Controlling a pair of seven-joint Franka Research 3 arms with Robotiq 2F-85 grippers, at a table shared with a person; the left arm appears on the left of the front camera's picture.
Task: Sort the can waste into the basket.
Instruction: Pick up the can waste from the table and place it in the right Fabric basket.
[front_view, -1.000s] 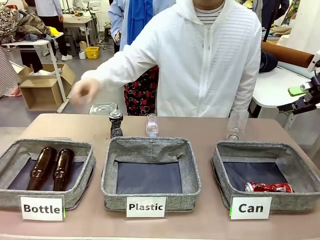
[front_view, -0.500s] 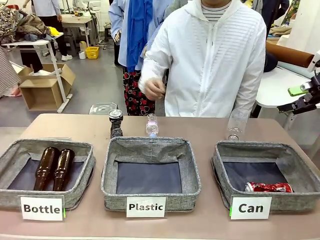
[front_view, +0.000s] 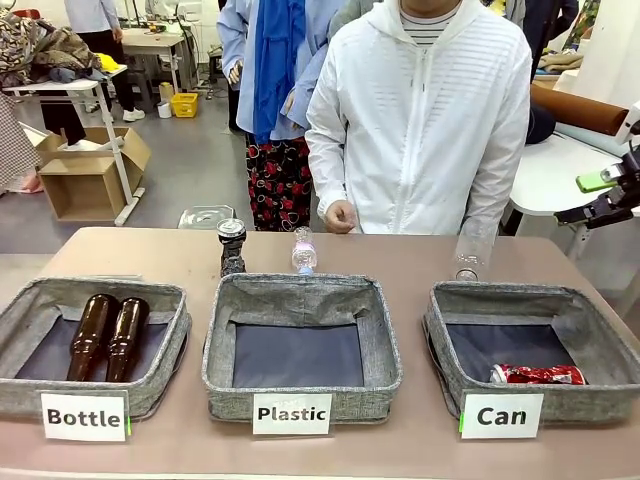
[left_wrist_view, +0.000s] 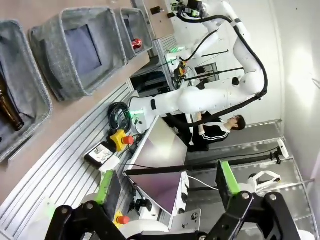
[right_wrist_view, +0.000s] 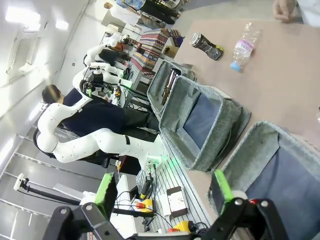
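While left tool (left_wrist_view: 165, 182) and right tool (right_wrist_view: 162, 187) gape, the dark can (front_view: 231, 247) stands behind the Plastic basket (front_view: 300, 292).

Front view: three printed words legible, all in bold black type on white rectangular cards.

- Left white label (front_view: 84, 417): "Bottle". Fixed to near wall of left grey fabric rectangular basket (front_view: 22, 392).
- Middle white label (front_view: 291, 414): "Plastic". Fixed to near wall of middle grey fabric rectangular basket (front_view: 225, 385).
- Right white label (front_view: 501, 416): "Can". Fixed to near wall of right grey fabric rectangular basket (front_view: 590, 400).
- White markings on crushed red metal can (front_view: 537, 375), lying in right basket toward near right corner: too small to read.
- Pale band on clear plastic bottle (front_view: 303, 250), just beyond far wall of middle basket: illegible.
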